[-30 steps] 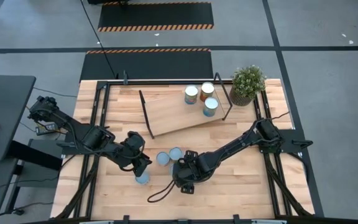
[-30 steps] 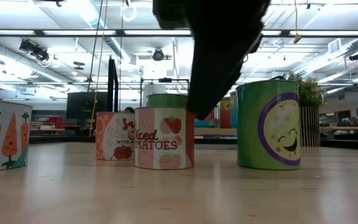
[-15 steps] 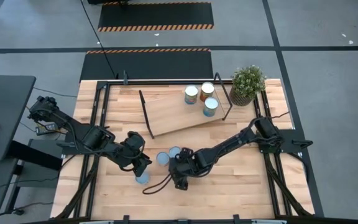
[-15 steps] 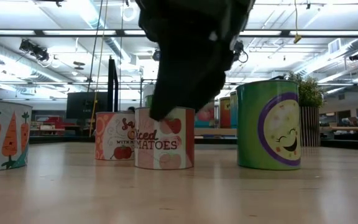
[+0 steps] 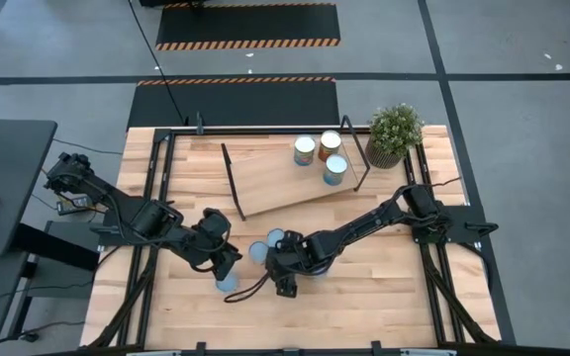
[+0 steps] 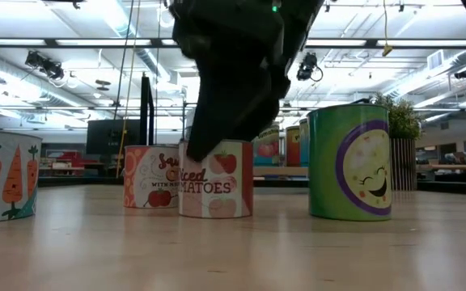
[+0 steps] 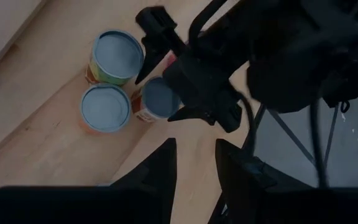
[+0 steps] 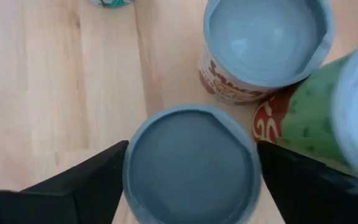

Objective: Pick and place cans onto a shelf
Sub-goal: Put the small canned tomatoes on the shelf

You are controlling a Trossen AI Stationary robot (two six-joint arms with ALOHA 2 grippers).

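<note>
Just below the centre of the high view, the right gripper (image 5: 277, 265) hangs over a cluster of cans on the wooden surface (image 5: 384, 297). In its wrist view the fingers (image 8: 73, 180) are spread to either side of a blue-topped can (image 8: 190, 165), not pressing it; two more cans (image 8: 263, 43) stand just beside. The left gripper (image 5: 228, 265), lower left of centre, hovers over another can (image 5: 226, 283) with its fingers slightly parted, holding nothing. Three cans (image 5: 305, 150) stand on the shelf (image 5: 275, 183) in the upper middle, next to a potted plant (image 5: 394, 132).
</note>
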